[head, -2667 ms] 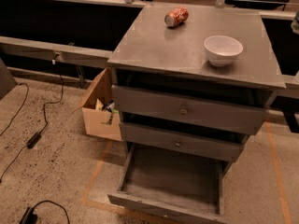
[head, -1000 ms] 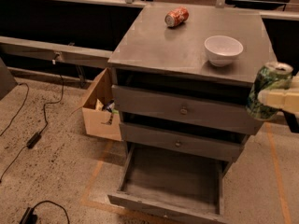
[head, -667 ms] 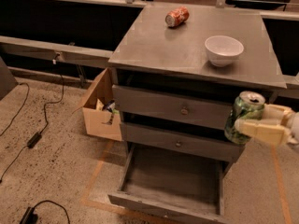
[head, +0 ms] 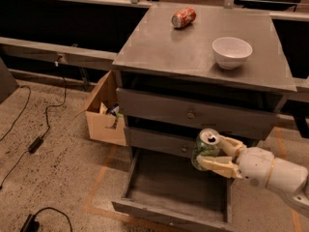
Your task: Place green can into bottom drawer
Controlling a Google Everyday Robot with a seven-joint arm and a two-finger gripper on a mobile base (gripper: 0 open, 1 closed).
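Observation:
The green can (head: pixel 206 149) hangs upright with its silver top showing, held in front of the middle drawer. My gripper (head: pixel 216 154) reaches in from the lower right and is shut on the can, one cream finger behind it and one across its lower side. The can hovers above the right half of the bottom drawer (head: pixel 174 185), which is pulled out, its bare grey floor showing and nothing lying in it.
On the cabinet top (head: pixel 169 47) stand a white bowl (head: pixel 231 52) and a red can (head: pixel 183 17) lying on its side. A cardboard box (head: pixel 104 112) with clutter sits on the floor left of the cabinet. Black cables (head: pixel 34 139) trail across the floor at left.
The arm entered from the right carrying the green can, then moved it left and down from beside the top drawer to over the open bottom drawer.

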